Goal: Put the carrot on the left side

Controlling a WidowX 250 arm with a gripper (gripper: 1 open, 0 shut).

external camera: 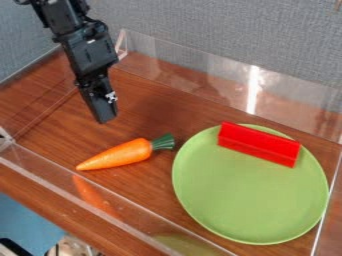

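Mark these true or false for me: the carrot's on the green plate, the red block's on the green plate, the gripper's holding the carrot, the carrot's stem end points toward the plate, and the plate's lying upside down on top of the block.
1. The carrot is on the green plate. False: it lies on the wooden surface beside it.
2. The red block is on the plate. True.
3. The gripper holds the carrot. False: it hangs above, apart from it.
4. The carrot's stem end points toward the plate. True.
5. The plate lies on top of the block. False: the block rests on it.
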